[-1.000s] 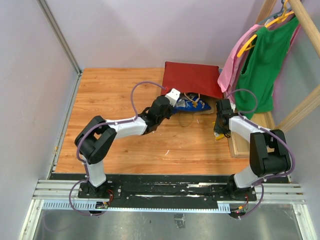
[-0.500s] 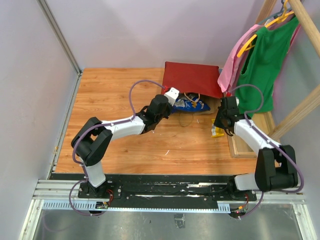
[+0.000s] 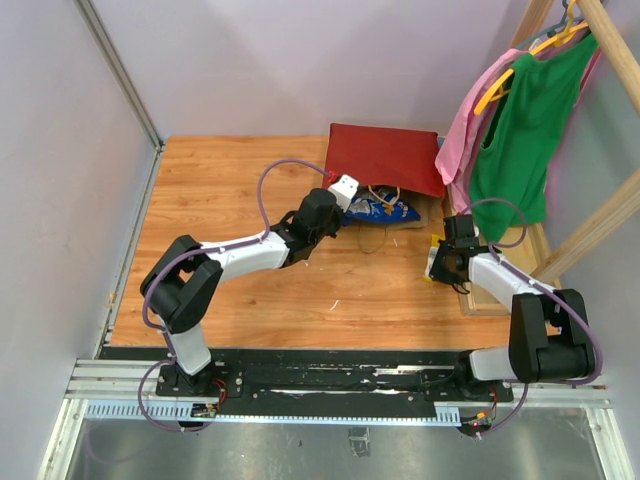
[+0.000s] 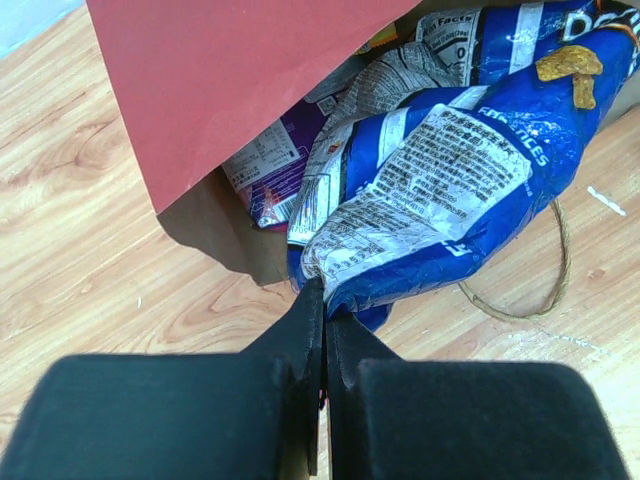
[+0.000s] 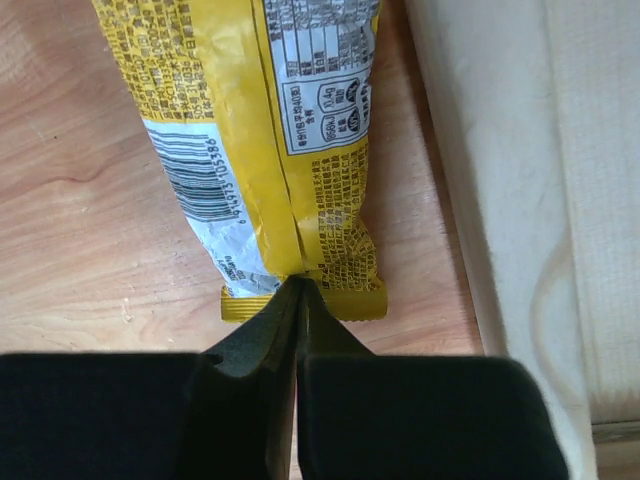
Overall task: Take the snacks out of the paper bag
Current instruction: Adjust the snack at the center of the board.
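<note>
The red paper bag lies on its side at the back of the wooden table, its mouth towards me. In the left wrist view its red wall covers a purple packet. The blue Doritos bag sticks out of the mouth. My left gripper is shut on the near corner of the Doritos bag, its jaws pinched on the foil. My right gripper is shut on the end seam of the yellow bar, which lies on the table at the right.
A twisted paper handle loops on the table beside the Doritos bag. A light wooden rack base runs right beside the yellow bar. Green and pink clothes hang above it at the back right.
My right arm has moved its wrist slightly nearer, keeping the yellow bar at the right of the table. My left arm has barely shifted, still at the bag's mouth.
</note>
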{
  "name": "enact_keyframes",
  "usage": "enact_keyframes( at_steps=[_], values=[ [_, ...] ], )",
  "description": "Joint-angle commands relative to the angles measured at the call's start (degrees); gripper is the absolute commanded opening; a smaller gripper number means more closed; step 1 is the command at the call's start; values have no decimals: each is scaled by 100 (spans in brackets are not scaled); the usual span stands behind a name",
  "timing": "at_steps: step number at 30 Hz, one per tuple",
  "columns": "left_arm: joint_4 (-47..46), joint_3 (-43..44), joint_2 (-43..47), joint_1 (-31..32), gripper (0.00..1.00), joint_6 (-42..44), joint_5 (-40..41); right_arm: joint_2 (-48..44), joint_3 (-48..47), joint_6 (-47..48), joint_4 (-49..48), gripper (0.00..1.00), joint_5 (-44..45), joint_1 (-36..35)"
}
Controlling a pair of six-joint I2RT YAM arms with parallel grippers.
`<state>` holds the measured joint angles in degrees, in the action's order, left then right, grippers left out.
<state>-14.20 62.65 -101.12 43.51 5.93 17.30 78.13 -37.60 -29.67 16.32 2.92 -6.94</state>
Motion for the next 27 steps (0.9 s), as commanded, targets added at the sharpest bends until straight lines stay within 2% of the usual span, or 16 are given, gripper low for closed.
enact_keyframes(
  at_steps=[1,11,14,18,22,27],
  values=[
    [-61,-19,276,-44,0,-22,84,-13,129,-167,-16,1,-137,70],
    [-14,8,280,-43,1,-44,62,-725,-891,197,622,1,154,74],
    [-17,7,277,-44,0,-51,60,-728,-1249,319,729,5,204,70],
    [8,0,290,-43,0,-59,50,-405,-1520,401,739,32,174,79],
    [31,-63,372,-44,1,-21,109,-146,-1660,538,788,79,101,109],
    [32,-147,433,-44,0,6,136,20,-1900,1178,1251,97,-272,105]
  ],
)
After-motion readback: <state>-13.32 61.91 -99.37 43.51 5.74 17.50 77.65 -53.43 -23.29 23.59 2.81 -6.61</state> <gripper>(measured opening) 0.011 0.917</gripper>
